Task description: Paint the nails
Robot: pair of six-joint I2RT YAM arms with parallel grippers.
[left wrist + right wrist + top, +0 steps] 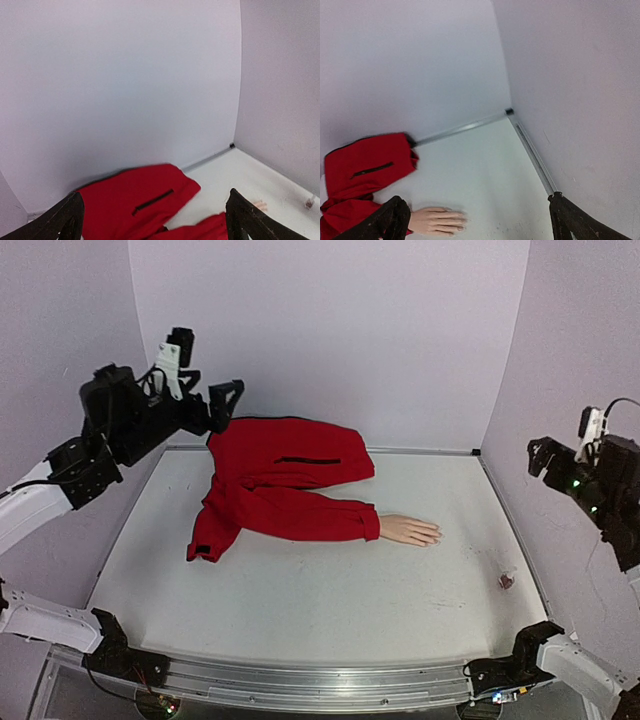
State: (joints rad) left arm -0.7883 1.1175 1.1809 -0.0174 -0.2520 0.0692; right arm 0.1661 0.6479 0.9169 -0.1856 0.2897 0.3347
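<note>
Left gripper (155,220) and right gripper (480,221) both gape wide, empty, well apart from the hand (405,530); its nails (435,534) look perhaps unpainted.

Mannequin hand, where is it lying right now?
In the top view the mannequin hand lies flat on the table, right of centre, poking from the red sleeve and pointing right.

L hand (155,194) raised far left, jaws wide apart, R hand (477,200) raised far right, jaws wide apart, both empty
</note>
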